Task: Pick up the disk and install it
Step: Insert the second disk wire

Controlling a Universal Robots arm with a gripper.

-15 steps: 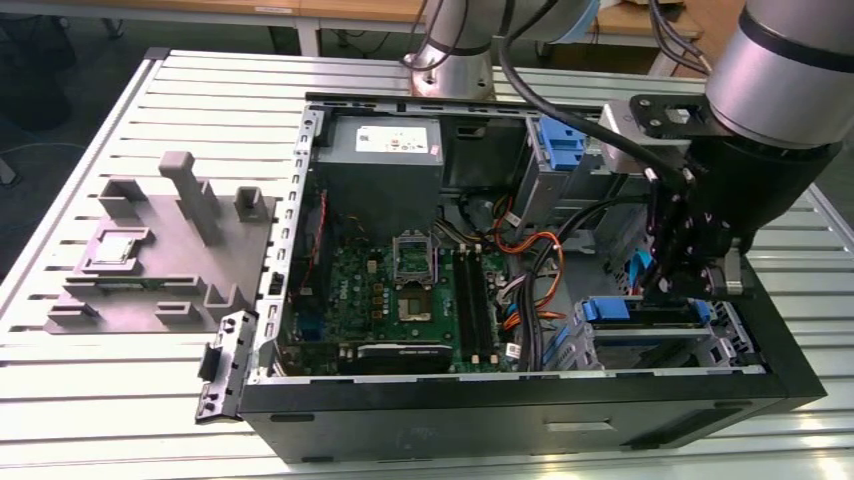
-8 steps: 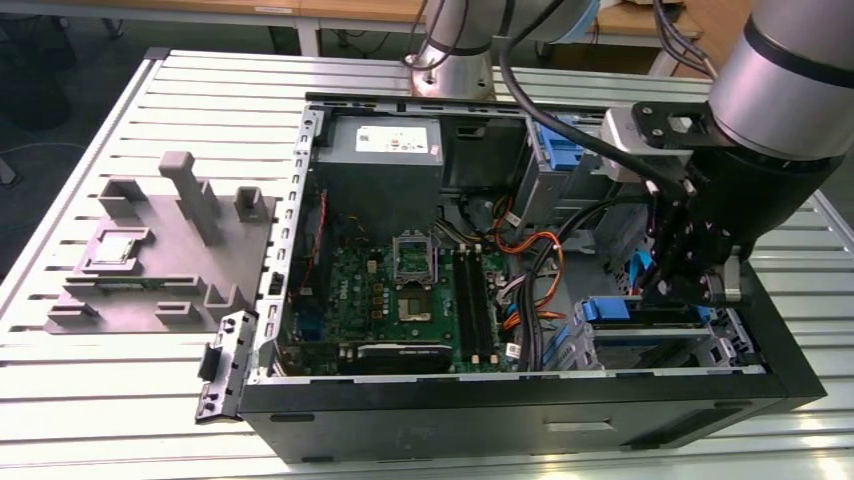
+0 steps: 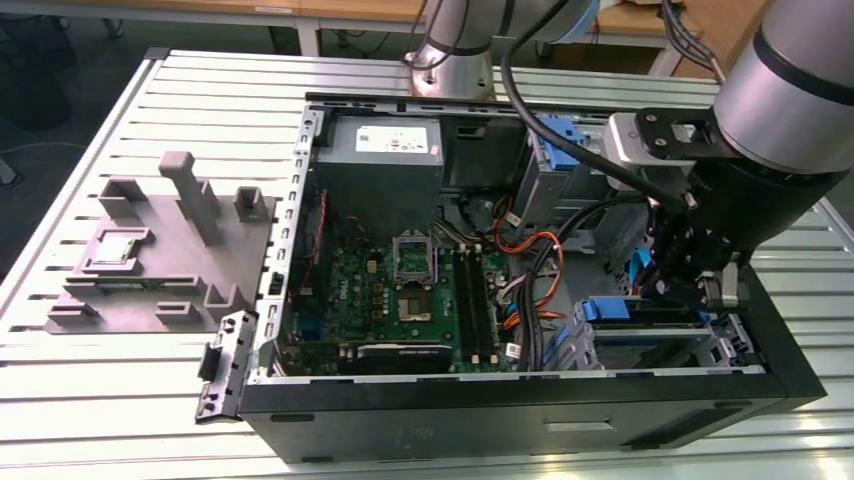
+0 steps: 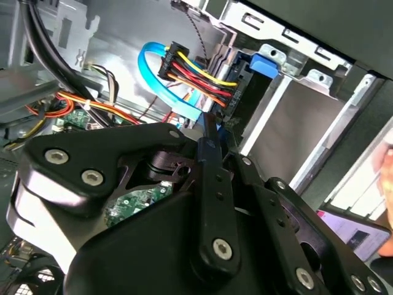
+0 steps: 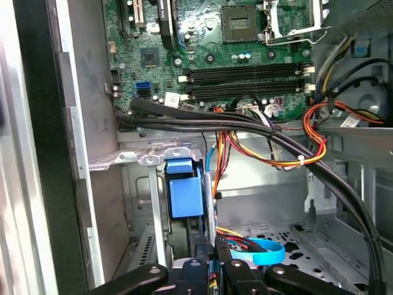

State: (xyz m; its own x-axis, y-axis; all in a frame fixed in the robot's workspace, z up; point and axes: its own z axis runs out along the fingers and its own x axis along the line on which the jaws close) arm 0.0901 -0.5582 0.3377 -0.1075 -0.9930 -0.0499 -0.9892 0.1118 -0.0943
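My gripper (image 3: pixel 697 292) reaches down into the metal drive bay (image 3: pixel 654 335) at the near corner of the open computer case, on the exterior view's right. In both wrist views its two black fingers (image 5: pixel 201 253) stand close together, shut on a thin edge with a strip of blue between them. That edge belongs to the disk (image 5: pixel 209 206), which stands on edge inside the bay, with most of its body hidden by the bay walls. In the second wrist view the fingertips (image 4: pixel 209 142) meet just below a black plug with coloured wires (image 4: pixel 196 77).
A blue plastic bracket (image 5: pixel 185 195) sits on the bay beside the disk. Thick black cables (image 5: pixel 245 126), orange-red wires and a blue flat cable (image 4: pixel 150 67) cross close by. The motherboard (image 3: pixel 400 285) covers part of the case floor. A grey holder block (image 3: pixel 160 250) stands outside the case.
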